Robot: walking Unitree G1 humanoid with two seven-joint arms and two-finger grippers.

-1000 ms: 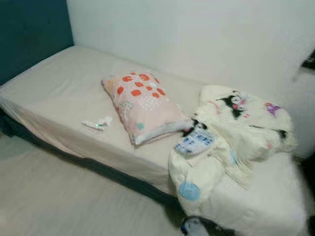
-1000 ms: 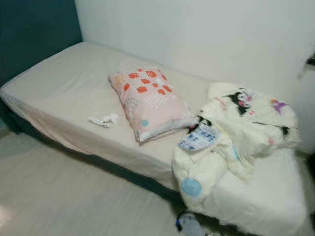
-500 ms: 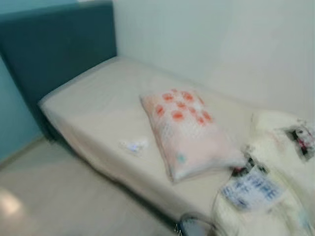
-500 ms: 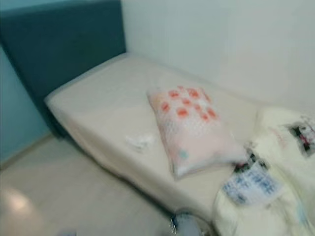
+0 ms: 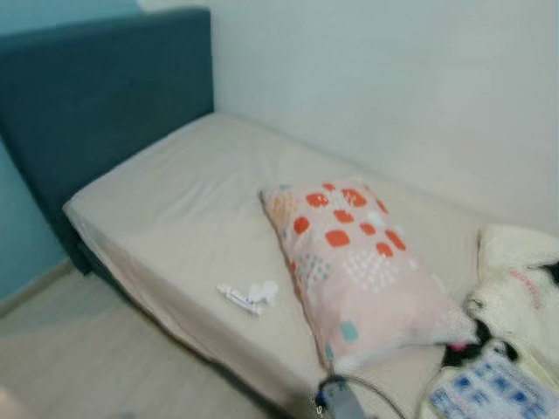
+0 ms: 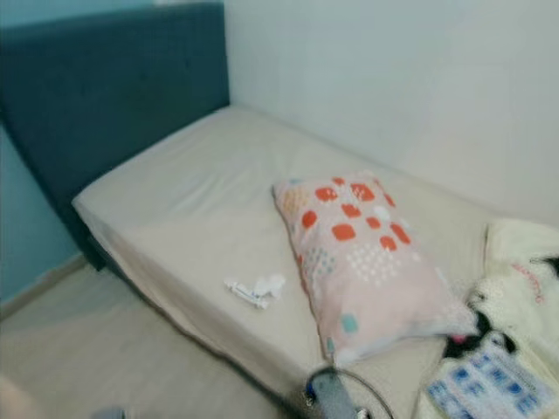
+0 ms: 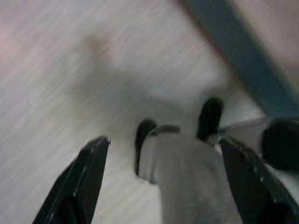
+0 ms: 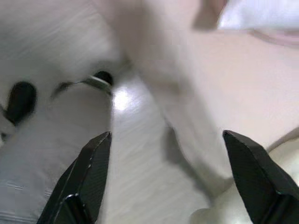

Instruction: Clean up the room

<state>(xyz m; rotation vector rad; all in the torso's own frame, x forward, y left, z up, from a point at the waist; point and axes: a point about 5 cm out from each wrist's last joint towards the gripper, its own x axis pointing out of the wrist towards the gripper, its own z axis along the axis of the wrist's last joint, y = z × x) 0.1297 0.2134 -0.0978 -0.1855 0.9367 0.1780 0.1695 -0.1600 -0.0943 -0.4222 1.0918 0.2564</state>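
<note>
Head cam, left eye: I'd call the tidy-up barely begun. The bed point(image 5: 157, 201) has 1 pillow point(image 5: 354, 257) lying askew across the middle of the mattress, nowhere near the headboard point(image 5: 96, 87) end. 2 small bits of white litter point(image 5: 247, 297) sit on the sheet close to the bed's front edge, just beside the pillow's lower corner but not touching it. At the foot end, 1 crumpled cream blanket point(image 5: 515, 288) is bunched up, w/ 1 blue-and-white printed item point(image 5: 489, 393) lying on it near the front edge; can't tell what that item is. So, by my read: nothing put away yet; litter to bin, pillow to straighten, blanket to fold all left.

Right eye: same scene, same count: 1 pillow, 2 litter scraps, 1 blanket, 1 printed item. A grey rounded part point(image 6: 327, 388) at the frame's bottom edge w/ a thin cable looks like part of my own rig; not sure.

Left wrist cam: left gripper point(image 7: 163, 186) hangs over pale floor point(image 7: 56, 70), fingers spread wide, nothing between them. Below it I see what I take for the robot's own foot. Blurry. A dark teal strip, prob the bed base point(image 7: 238, 51), runs across one corner.

Right wrist cam: right gripper point(image 8: 168, 182) also spread wide and empty, over floor next to the beige bed side point(image 8: 219, 84). Blurred; a cream bulge at the corner is prob the blanket, can't confirm.
</note>
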